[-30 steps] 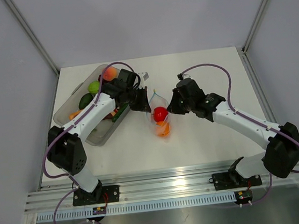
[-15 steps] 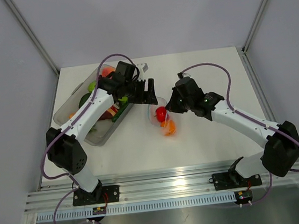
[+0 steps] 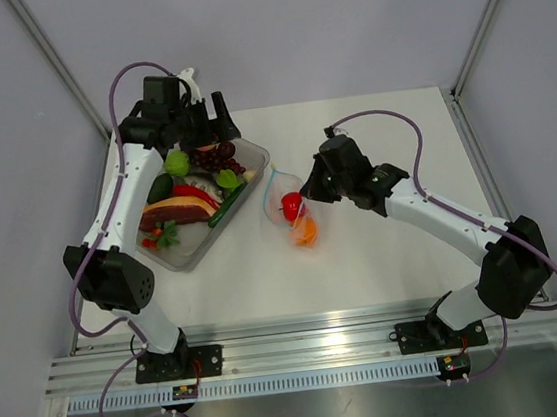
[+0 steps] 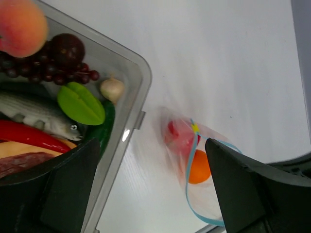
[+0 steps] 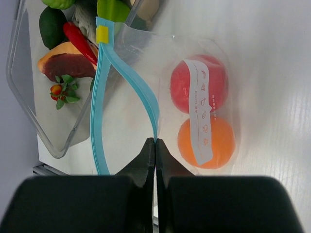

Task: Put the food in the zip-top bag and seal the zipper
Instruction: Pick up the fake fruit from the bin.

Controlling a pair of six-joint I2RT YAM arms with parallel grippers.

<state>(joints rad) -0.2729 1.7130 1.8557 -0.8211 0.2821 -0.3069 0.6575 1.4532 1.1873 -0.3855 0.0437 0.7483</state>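
Clear rigid plastic tub (image 3: 253,157): toy food remains.
Left gripper (image 4: 151,145): withdrawn from bag to above tub, fingers spread, empty; next pick likely.
Transparent zip-top bag (image 5: 146,63): on table beside tub, red piece (image 5: 198,90) and orange piece (image 5: 206,141) inside.
Right gripper (image 5: 154,145): clamped on light-blue zipper strip (image 5: 104,97).

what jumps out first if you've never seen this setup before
The clear zip-top bag at mid-table draws the eye, with a red piece and an orange piece inside and its mouth gaping. The right hand pinches its light-blue zipper. To the left, a clear tub crammed with toy food sits under the open left hand.
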